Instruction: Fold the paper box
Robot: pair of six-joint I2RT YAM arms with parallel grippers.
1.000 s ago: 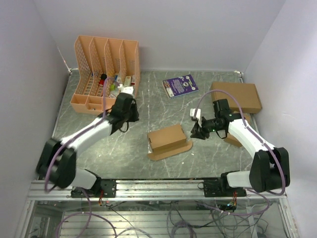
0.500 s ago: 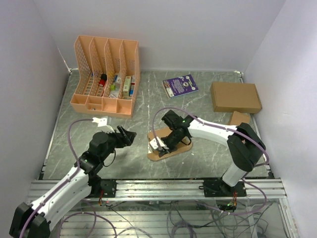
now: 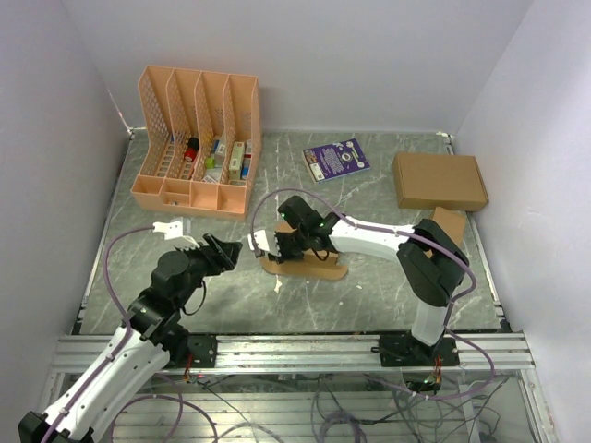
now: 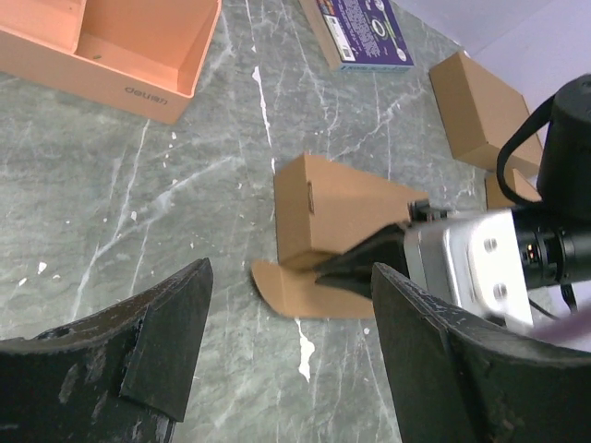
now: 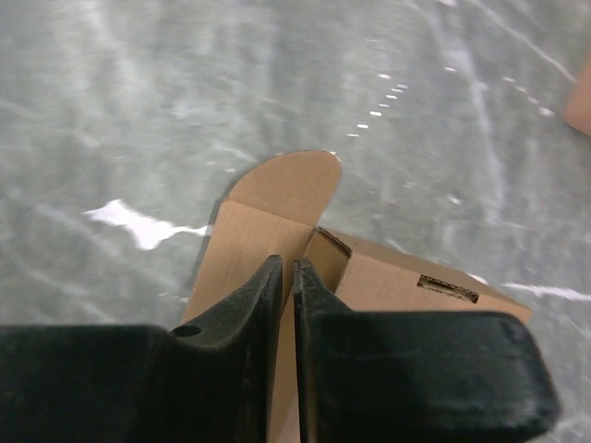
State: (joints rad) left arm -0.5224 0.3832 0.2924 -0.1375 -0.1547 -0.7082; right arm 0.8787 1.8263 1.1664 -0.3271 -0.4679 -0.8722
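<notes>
The paper box (image 3: 319, 269) lies near the table's middle, a small brown carton with a rounded flap (image 4: 294, 293) flat on the table along its front side. My right gripper (image 3: 274, 256) reaches across from the right. Its fingers (image 5: 277, 277) stand pressed almost together over the flap's crease (image 5: 268, 217), right beside the box's front side; nothing shows between them. The left wrist view has those dark fingertips (image 4: 346, 266) at the box's (image 4: 342, 208) near corner. Left of the box, a short way off, hangs my left gripper (image 3: 224, 251) (image 4: 295, 369), open and empty.
An orange file organiser (image 3: 199, 138) stands at the back left. A purple booklet (image 3: 336, 159) lies at the back centre. At the back right sits a larger brown box (image 3: 439, 180), and a second small carton (image 3: 450, 221) lies by the right arm.
My left arm drew back a little towards the near left and opened. My right arm reached left to the paper box, its fingers closed, and the box slid a little left.
</notes>
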